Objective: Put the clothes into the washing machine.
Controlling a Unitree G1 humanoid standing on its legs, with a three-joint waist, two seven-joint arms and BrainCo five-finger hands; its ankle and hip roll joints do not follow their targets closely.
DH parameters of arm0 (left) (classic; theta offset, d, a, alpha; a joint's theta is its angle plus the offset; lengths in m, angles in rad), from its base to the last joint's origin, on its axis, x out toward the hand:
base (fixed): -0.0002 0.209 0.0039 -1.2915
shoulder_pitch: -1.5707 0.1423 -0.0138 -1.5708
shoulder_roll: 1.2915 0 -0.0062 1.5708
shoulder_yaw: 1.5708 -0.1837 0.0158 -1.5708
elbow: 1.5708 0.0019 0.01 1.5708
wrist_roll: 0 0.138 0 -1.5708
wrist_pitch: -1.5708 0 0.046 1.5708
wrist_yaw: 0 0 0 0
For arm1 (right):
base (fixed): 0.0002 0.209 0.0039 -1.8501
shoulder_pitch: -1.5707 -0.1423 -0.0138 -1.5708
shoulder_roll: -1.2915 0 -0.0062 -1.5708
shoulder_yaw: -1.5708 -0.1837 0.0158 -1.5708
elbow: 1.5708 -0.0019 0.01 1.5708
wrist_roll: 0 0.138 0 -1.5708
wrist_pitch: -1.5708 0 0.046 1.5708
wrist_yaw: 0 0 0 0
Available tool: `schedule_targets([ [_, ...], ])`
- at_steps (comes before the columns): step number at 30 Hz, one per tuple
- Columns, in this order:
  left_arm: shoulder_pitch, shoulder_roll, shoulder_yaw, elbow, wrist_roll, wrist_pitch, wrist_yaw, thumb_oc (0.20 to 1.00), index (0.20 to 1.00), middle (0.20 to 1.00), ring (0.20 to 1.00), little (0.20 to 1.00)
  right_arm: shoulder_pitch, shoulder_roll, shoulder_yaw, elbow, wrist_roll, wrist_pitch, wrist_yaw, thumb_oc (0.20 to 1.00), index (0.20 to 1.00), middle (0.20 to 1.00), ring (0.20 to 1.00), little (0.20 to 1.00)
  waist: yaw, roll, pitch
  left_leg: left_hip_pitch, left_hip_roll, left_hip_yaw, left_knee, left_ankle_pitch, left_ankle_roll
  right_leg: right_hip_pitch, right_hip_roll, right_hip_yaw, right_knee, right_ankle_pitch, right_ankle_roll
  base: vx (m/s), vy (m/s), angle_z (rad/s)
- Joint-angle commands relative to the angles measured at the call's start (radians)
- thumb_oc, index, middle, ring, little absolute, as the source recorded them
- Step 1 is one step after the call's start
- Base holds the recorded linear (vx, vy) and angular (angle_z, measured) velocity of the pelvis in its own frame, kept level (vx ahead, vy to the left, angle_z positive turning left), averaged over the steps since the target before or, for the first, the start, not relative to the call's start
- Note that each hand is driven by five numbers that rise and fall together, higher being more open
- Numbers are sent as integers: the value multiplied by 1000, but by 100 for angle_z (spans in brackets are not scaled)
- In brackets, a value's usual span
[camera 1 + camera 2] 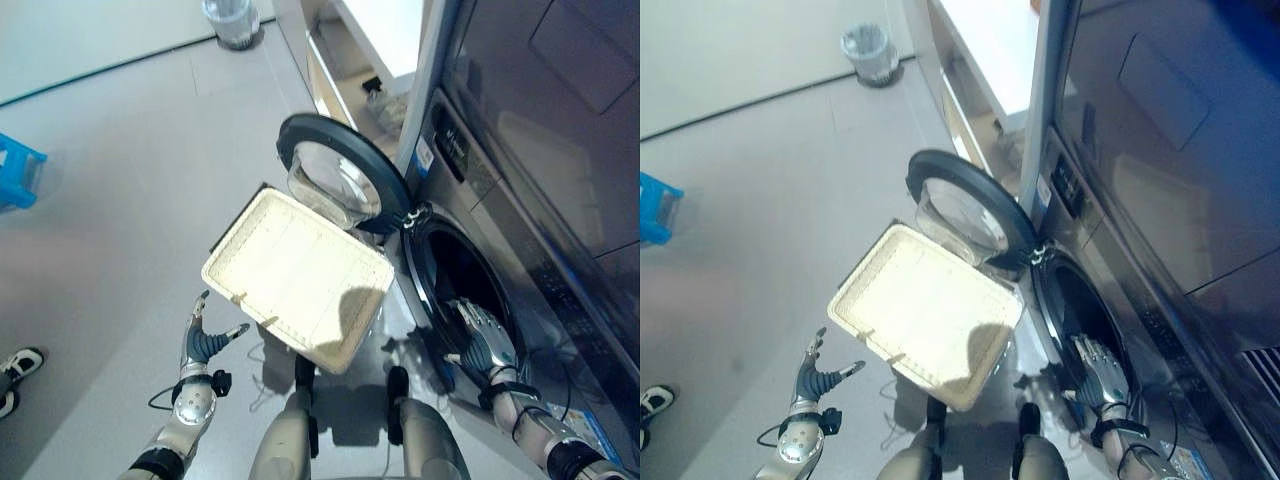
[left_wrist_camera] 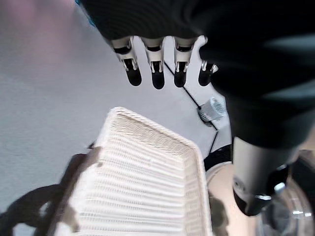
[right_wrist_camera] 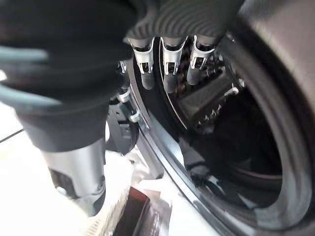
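The washing machine (image 1: 520,190) stands on my right with its round door (image 1: 340,180) swung open toward the left. Its drum opening (image 1: 455,275) is dark; in the right wrist view I see dark shapes inside the drum (image 3: 236,137) and cannot tell if they are cloth. A white wicker basket (image 1: 295,275) is raised off the floor in front of the door, with nothing in it. My right hand (image 1: 487,340) is at the lower rim of the drum opening, fingers (image 3: 167,73) straight and empty. Left of the basket (image 2: 142,172), my left hand (image 1: 205,340) hangs open.
A blue stool (image 1: 15,170) sits at the far left and a small bin (image 1: 232,20) at the back. A white counter (image 1: 385,30) runs beyond the machine. A person's shoe (image 1: 15,368) shows at the lower left edge.
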Motion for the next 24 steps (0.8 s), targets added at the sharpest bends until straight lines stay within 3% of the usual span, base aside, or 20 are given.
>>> schedule_targets([
  [1, -48, 27, 37, 14, 43, -34, -7, 1000, 1000, 1000, 1000, 1000, -10, 5, -8, -10, -4, -25, -14, 1000, 1000, 1000, 1000, 1000, 6, -86, -8, 49, -42, 40, 69, -154, -10, 80, -43, 1, -167, 105, 93, 47, 5, 2],
  [11, -13, 32, 36, -4, 28, -20, -29, 1000, 1000, 1000, 1000, 1000, 29, -5, -23, -47, 47, -2, -27, 1000, 1000, 1000, 1000, 1000, 3, -77, -36, 84, -38, 37, 66, -161, -9, 119, -50, 4, -175, 99, 90, 40, 7, 0],
  [14, 2, 31, 41, -13, 28, -5, -54, 1000, 1000, 1000, 1000, 1000, 41, -3, -34, -53, 65, -37, 23, 1000, 1000, 1000, 1000, 1000, 4, -75, -48, 92, -37, 37, 61, -162, -11, 132, -51, 5, -184, 98, 91, 13, 5, 0],
  [17, 24, 39, 47, -17, 44, 7, -97, 1000, 1000, 1000, 1000, 1000, 63, -6, -20, -92, 95, -102, 230, 1000, 1000, 1000, 1000, 1000, 9, -78, -65, 105, -35, 32, 46, -158, -15, 145, -54, 0, -198, 104, 95, 14, -25, 1],
  [18, 46, 53, 47, -32, 41, 27, -128, 1000, 1000, 1000, 1000, 1000, 91, -12, -9, -120, 221, -99, 420, 1000, 1000, 1000, 1000, 1000, 12, -83, -78, 116, -34, 30, 40, -156, -17, 156, -57, -8, -203, 107, 98, 45, -50, 4],
  [21, 90, 70, 49, -36, 55, 55, -207, 1000, 1000, 1000, 1000, 1000, 146, 19, -14, -75, 526, -6, 774, 1000, 1000, 1000, 1000, 1000, 21, -96, -111, 142, -32, 32, 31, -152, -21, 189, -63, -22, -224, 114, 98, 83, -50, 5],
  [24, 118, 61, 37, -5, 97, 73, -262, 1000, 1000, 1000, 1000, 1000, 164, 84, -57, 17, 660, 38, 906, 1000, 1000, 1000, 1000, 1000, 27, -101, -146, 175, -26, 40, 11, -143, -27, 225, -63, -32, -251, 124, 99, 120, -34, 13],
])
